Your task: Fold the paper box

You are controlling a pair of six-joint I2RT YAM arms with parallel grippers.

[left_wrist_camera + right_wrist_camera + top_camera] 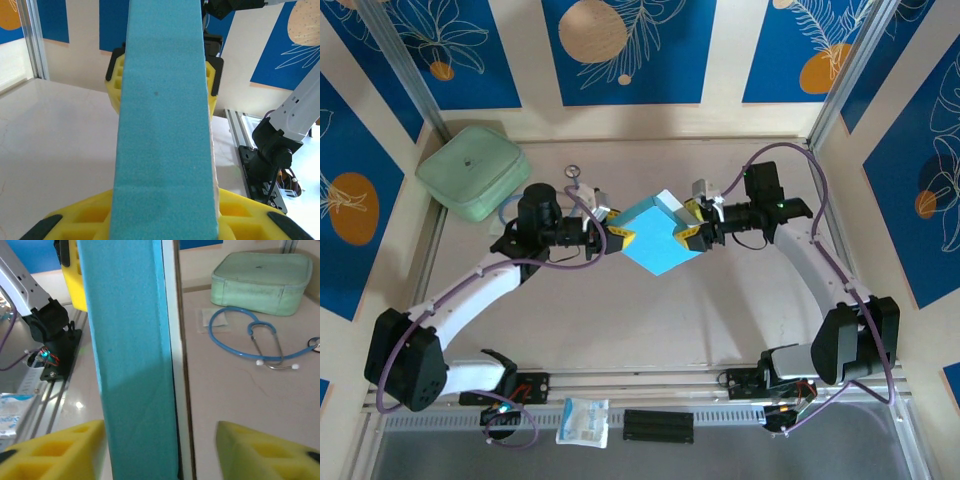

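Observation:
The paper box point(658, 235), sky blue and with raised side walls, hangs above the table's middle between both grippers, turned like a diamond. My left gripper point(620, 238) is shut on its left corner. In the left wrist view the box point(165, 125) runs up from between the yellow fingers point(75, 220). My right gripper point(688, 232) straddles the right corner. In the right wrist view the box point(132, 355) stands edge-on with a white edge. The left finger point(55, 450) lies against it, and the right finger point(265, 450) stands apart across a clear gap, so this gripper point(160, 450) is open.
A pale green rounded case point(473, 172) sits at the back left. A blue stethoscope point(250, 337) lies near it on the table. A small clear-white packet point(583, 422) and a black block point(658, 425) rest on the front rail between the arm bases.

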